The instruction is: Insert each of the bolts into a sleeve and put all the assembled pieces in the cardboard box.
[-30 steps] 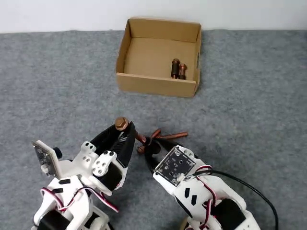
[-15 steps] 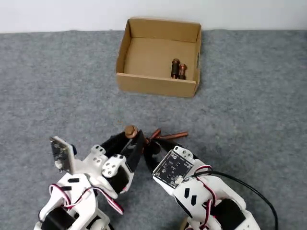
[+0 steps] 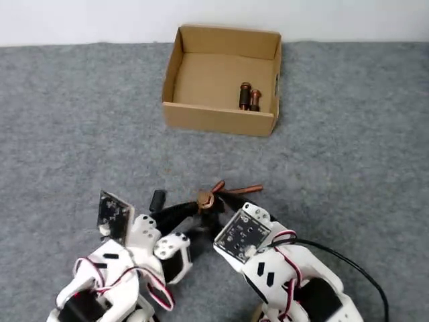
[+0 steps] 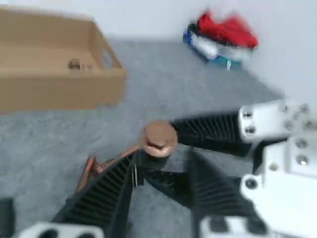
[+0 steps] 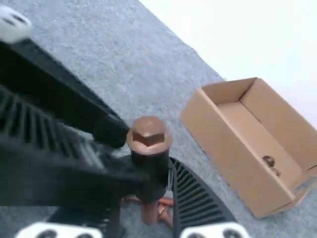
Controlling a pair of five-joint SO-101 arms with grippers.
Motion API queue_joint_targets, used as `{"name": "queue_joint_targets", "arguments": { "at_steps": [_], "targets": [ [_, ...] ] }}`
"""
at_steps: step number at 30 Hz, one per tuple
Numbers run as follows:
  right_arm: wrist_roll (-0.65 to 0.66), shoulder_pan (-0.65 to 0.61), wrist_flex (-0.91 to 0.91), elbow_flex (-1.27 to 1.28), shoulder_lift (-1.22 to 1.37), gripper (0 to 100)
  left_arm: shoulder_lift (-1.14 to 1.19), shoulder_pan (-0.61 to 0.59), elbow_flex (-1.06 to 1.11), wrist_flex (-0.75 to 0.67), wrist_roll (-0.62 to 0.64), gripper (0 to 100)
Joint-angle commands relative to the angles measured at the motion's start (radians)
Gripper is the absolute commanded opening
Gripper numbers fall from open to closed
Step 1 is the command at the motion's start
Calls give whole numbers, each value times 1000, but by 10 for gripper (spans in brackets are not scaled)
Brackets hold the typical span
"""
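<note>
Well short of the box [image 3: 218, 121], the left gripper [image 3: 199, 205] releases the bolt [image 5: 147, 133] atop the sleeve [image 5: 151, 172] clamped in the right gripper [image 5: 148, 191]; any tilt could jam it.

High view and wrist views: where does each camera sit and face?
High view: fixed overhead, looking down at table; both arms show.
Left wrist view: on left wrist, facing past left hand to bolt and cardboard box.
Right wrist view: on right wrist, facing past right hand gripping sleeve.
Shared: all three show bolt and cardboard box.
</note>
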Motion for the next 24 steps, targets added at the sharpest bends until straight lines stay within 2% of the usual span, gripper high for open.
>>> {"name": "queue_joint_targets", "arguments": {
  "at_steps": [1, 9, 14, 16, 19, 22, 24],
  "targets": [
    [8, -5, -30, -12, -4, 8, 6, 6, -19, 23, -14, 239],
    [8, -2, -30, 5, -4, 8, 6, 5, -108, 63, -15, 239],
    [5, 61, -30, 34, -8, 8, 6, -5, -191, 64, -15, 239],
    [3, 82, -30, 37, -8, 8, 6, -49, -216, 63, -17, 226],
    [-3, 119, -30, 40, -5, 8, 0, -138, -226, 64, -77, 139],
    [-84, 191, -30, 51, -4, 8, 0, -244, -220, 63, -186, 6],
    [-150, 252, -30, 52, -2, 8, 0, -322, -199, 63, -233, 14]
  ]
}}
